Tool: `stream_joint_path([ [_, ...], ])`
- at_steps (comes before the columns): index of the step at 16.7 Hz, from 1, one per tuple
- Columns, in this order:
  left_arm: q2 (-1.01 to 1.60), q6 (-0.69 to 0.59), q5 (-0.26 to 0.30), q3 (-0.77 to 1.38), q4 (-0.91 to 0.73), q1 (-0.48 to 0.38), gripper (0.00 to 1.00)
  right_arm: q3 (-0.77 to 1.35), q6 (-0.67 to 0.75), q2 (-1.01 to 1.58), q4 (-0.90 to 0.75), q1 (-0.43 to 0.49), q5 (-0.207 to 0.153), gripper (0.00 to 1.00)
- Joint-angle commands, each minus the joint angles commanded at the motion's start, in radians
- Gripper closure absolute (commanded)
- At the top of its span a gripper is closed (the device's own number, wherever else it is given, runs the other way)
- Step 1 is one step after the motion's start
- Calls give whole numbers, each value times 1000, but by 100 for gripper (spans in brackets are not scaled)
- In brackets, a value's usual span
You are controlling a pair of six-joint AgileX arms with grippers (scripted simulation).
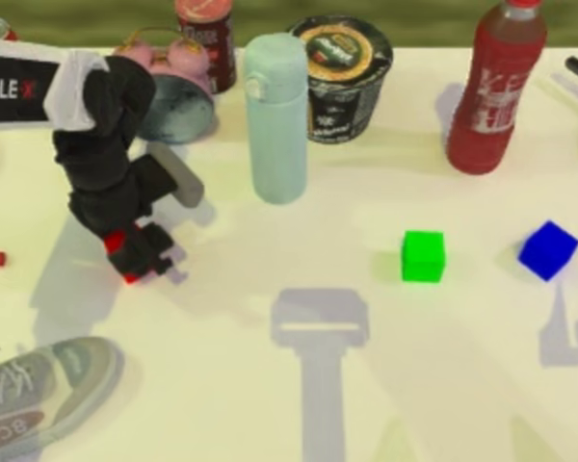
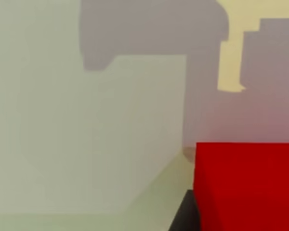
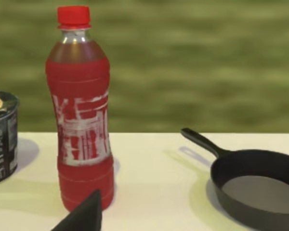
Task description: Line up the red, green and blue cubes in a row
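Top view shows a pale bench (image 1: 270,385) with lots of things on it. At the far left, the left arm (image 1: 101,154) bends down over the bench. Its gripper (image 1: 135,258) is low at the left side, and bits of red peek out between its dark fingers. The left wrist view shows a big red block face right up close, so I think the gripper is clamped on the red cube (image 2: 245,187). It looks held like that so it can be carried over to the other two cubes.

The right arm is not in the top view. Only a dark tip shows in the right wrist view, so I cannot tell if its gripper is apart or together.

Along the far edge stand tall things: a red bottle (image 1: 496,87) full of red drink with its cap on, a pale green flask (image 1: 275,115) with its lid on, and a noodle cup (image 1: 342,77) with its lid sealed. A pan (image 3: 255,187) sits empty at the far right. A shoe (image 1: 43,395) lies at the near left.

The green cube (image 1: 423,256) sits right of the middle. The blue cube (image 1: 548,250) is near it, further right, turned a bit. Both rest on the bench, apart from each other. The row seems meant to grow there, so red still has far to go.
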Motion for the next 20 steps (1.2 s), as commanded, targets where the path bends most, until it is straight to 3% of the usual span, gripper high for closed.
stream_joint_path([
  [6, -82, -5, -1, 109, -202, 18, 100, 0, 0, 0, 0, 0, 0, 0],
  [12, -93, -1, -2, 117, -217, 12, 100, 0, 0, 0, 0, 0, 0, 0],
  [15, -124, 53, 0, 92, -217, -49, 100, 0, 0, 0, 0, 0, 0, 0],
  [20, -212, 210, 1, 6, -223, -228, 100, 0, 0, 0, 0, 0, 0, 0],
])
